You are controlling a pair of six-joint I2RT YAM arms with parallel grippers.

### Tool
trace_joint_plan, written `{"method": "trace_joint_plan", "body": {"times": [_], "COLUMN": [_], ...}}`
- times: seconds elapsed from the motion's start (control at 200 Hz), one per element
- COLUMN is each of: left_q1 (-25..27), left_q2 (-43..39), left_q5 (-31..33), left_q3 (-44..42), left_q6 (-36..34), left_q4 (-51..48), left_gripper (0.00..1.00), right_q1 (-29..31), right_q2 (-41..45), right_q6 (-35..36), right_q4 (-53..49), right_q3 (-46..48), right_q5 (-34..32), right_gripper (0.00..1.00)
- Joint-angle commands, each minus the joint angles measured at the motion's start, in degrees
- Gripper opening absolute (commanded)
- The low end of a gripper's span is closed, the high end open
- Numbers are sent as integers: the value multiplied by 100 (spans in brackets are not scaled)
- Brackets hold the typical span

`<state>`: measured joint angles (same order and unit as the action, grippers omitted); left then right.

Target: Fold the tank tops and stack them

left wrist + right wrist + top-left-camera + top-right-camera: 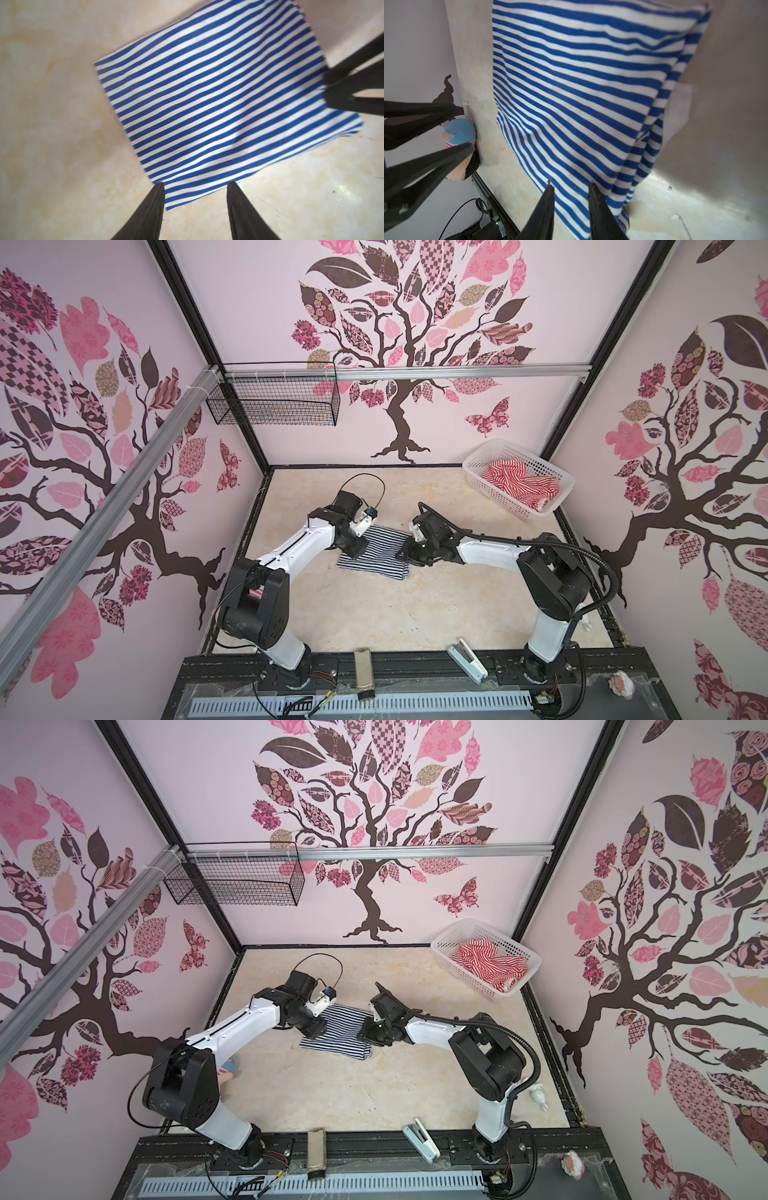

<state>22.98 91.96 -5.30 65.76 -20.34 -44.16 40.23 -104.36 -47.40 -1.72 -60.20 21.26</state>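
Along the left wall a plush doll (pixel 226 1073) is sitting at the table's edge, half hidden behind the left arm's base. The pale table (pixel 374 614) is lying bare between that wall and the middle, and the whole near half is giving open room in front of both arms.

The left gripper (pixel 195 185) is hanging over the left side of the navy-and-white top (pixel 374 551), its jaws spread wide. In the left wrist view one corner of the cloth is lying between the two fingertips (pixel 160 189), which are pinching nothing.

The navy-and-white top is lying folded into a flat rectangle at the table's middle, its layered edges showing along one side in the right wrist view.

The right gripper (pixel 571 185) is reaching in at the top's right edge, its jaws standing a little apart. The striped edge is showing in the narrow gap between them; whether the tips are touching the cloth cannot be told.

At the far right corner a white basket (pixel 515 504) is standing near the walls, well apart from both grippers. The red-and-white top (pixel 513 481) is lying crumpled inside it.
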Motion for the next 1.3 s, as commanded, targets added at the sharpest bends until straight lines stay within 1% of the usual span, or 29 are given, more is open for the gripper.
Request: {"method": "trace_joint_plan", "body": {"times": [0.0, 0.105, 0.23, 0.325, 0.425, 0.565, 0.67, 0.785, 0.87, 0.971, 1.011, 1.096, 1.191, 1.296], "left_q1": [154, 154, 163, 171, 171, 172, 171, 180, 222, 377, 497, 816, 1184, 1455], "left_q2": [223, 583, 728, 683, 796, 1082, 865, 354, 73, -13, 3, 105, 214, 294], "left_q5": [-153, 55, -352, -402, -295, 93, 146, -330, -639, -865, -885, -861, -866, -959], "left_q3": [-134, -89, -187, -388, -502, -551, -630, -481, -265, -4, 70, 100, -10, -218], "left_q6": [121, 124, 16, -9, -94, -116, -107, -28, 87, 138, 148, 128, 86, 24], "left_q4": [116, 111, -54, 40, 11, -72, -31, -189, -285, -409, -428, -413, -317, -84], "left_gripper": [53, 52, 52, 52, 52, 51, 51, 51, 52, 52, 53, 53, 53, 53], "right_q1": [128, 237, 292, 310, 320, 337, 337, 337, 337, 320, 290, 136, -158, -468], "right_q2": [118, 80, 43, 26, -13, 76, 334, 700, 904, 963, 910, 686, 348, -117], "right_q6": [-169, -197, -217, -206, -212, -219, -127, -69, -42, 32, 59, 86, 40, -5], "right_q4": [262, 308, 349, 395, 467, 528, 448, 282, 119, -93, -191, -203, 36, 270], "right_q3": [73, 233, 563, 829, 1071, 1276, 1345, 1220, 991, 678, 529, 310, 169, -30], "right_q5": [-5, -46, -109, -172, -162, -129, -157, -205, -311, -546, -644, -640, -415, -93], "right_gripper": [31, 31, 31, 30, 30, 29, 28, 27, 30, 31, 31, 29, 25, 21]}}
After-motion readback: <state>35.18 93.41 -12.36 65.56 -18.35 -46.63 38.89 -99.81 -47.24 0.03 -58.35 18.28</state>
